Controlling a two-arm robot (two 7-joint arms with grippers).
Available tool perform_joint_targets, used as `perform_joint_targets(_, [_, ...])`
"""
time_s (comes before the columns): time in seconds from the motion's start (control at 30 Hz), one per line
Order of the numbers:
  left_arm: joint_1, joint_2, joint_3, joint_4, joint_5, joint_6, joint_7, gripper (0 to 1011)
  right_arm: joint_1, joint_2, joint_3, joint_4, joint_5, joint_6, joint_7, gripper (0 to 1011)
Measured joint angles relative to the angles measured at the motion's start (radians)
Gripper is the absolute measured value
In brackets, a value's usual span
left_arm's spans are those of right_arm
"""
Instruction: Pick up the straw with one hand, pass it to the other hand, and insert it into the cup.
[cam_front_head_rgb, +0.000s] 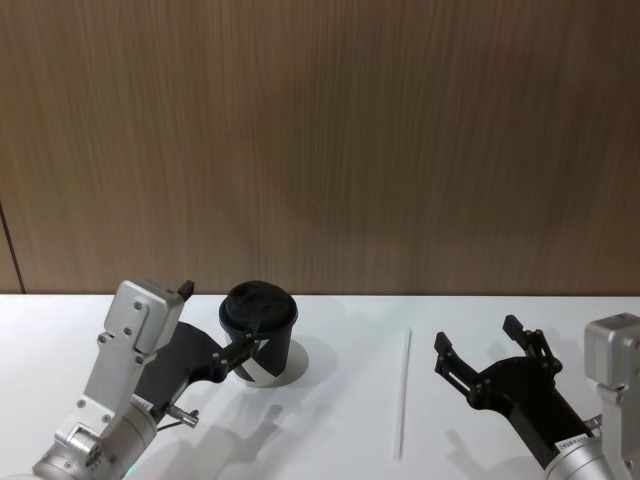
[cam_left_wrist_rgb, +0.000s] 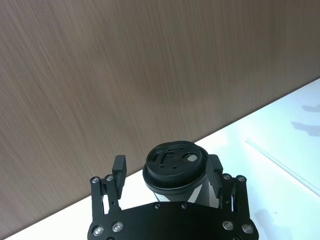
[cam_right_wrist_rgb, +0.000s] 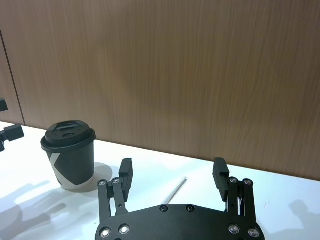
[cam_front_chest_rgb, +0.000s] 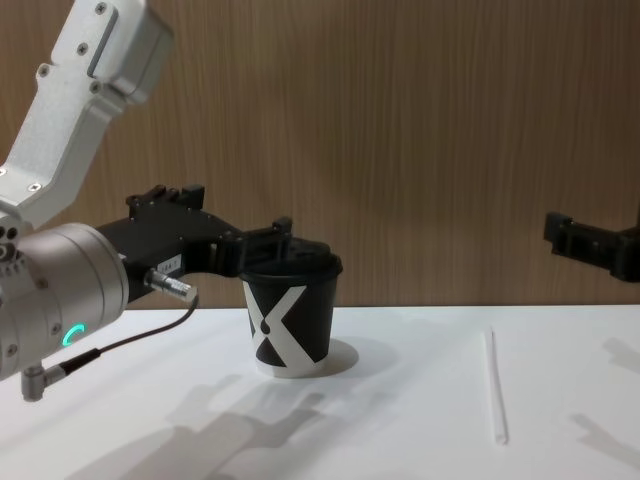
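White table (cam_front_chest_rgb: 400, 440) bears the cup (cam_front_chest_rgb: 290, 325), X facing chest view.

Small black paper cup (cam_front_head_rgb: 262, 306) with black plastic lid, bold white X-like mark and white base: upright on the white bench (cam_front_head_rgb: 330, 440), lid on. Long, thin, straight white straw (cam_front_head_rgb: 403, 395): flat on the bench to the cup's right, clear of it, running front to back.
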Motion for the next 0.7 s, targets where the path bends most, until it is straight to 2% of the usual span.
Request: perform_joint_targets(0.7, [0.000, 0.000, 0.000, 0.000, 0.000, 0.000, 0.000, 1000, 0.000, 0.000, 0.000, 0.000, 0.000, 0.000, 0.000, 1001])
